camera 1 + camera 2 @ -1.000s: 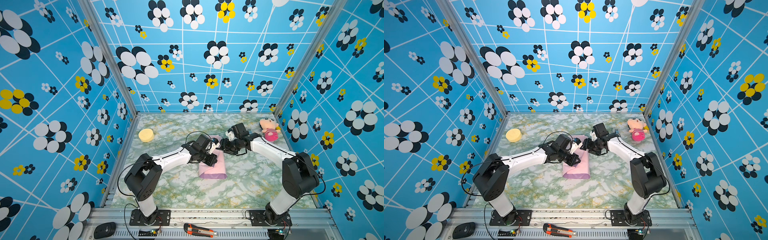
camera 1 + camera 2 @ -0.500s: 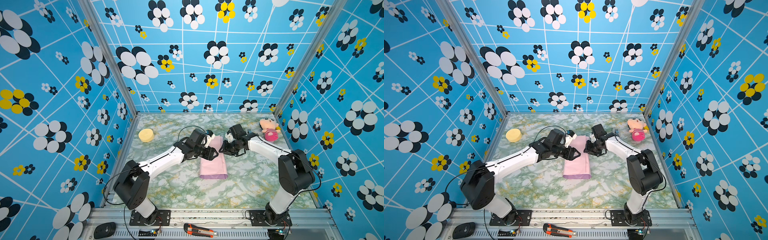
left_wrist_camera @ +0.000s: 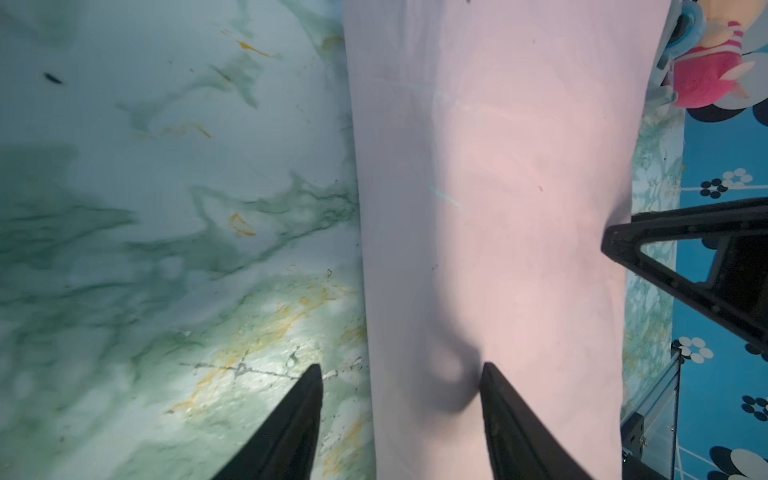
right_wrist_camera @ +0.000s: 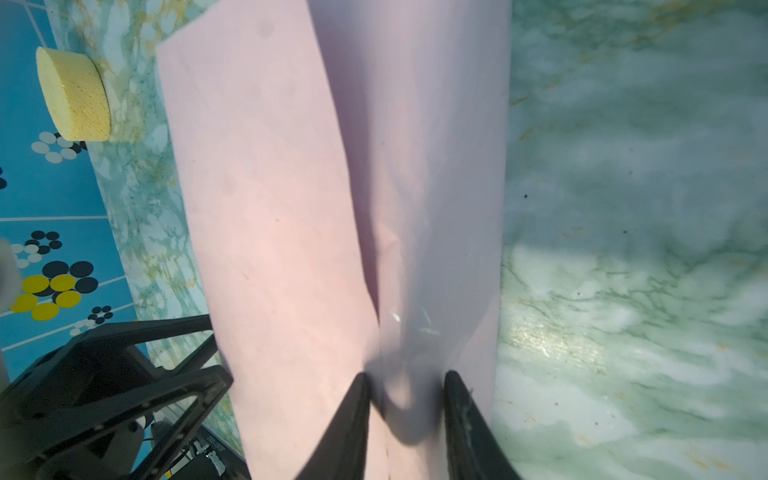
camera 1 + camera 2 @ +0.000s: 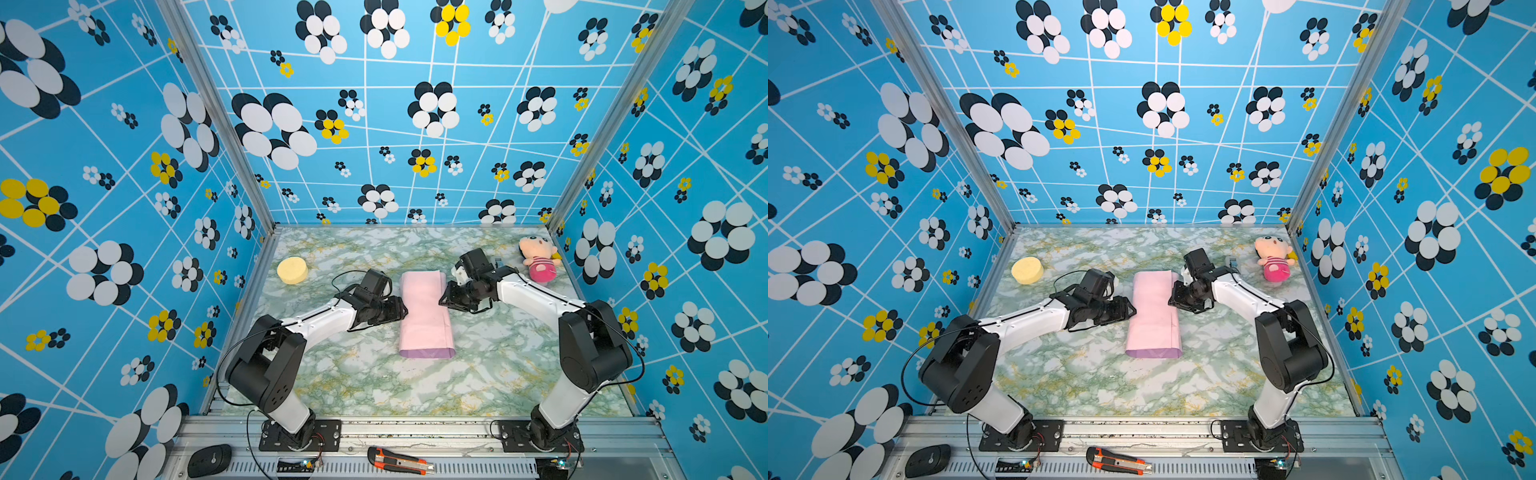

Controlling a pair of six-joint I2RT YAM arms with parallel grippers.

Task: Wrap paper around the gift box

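**Obs.** The paper is found at the middle of the table. It is folded over itself into a long flat sleeve, pink face out, with its length laid along the 12–6 o'clock line.

**Contents.** The sleeve is the only enclosure in view.
- The gift box is not seen in any view. It is judged to be enclosed in the sleeve, toward the 12 o'clock half where both grippers are set. No bulge is plain enough to confirm this.
- The 6 o'clock end is left open and the lilac inner face is shown there. Nothing is made out within the mouth.

**Left gripper**. It is placed at 9 o'clock of the sleeve, with jaws well apart and nothing held. One finger is over bare table. The other is over the paper, where a shadow is cast. The gripper is on the move, and the flap is not held down by it.

**Right gripper**. It is placed at 3 o'clock of the sleeve, over the overlapping edge. The jaws are drawn in to a narrow gap, and a raised pucker of paper appears to be pinched between them. It is judged that the seam is being kept closed for fixing.

**Bystanders.** A sponge is noted at 10 o'clock of the table and a doll at 2 o'clock. Both are clear of the paper.
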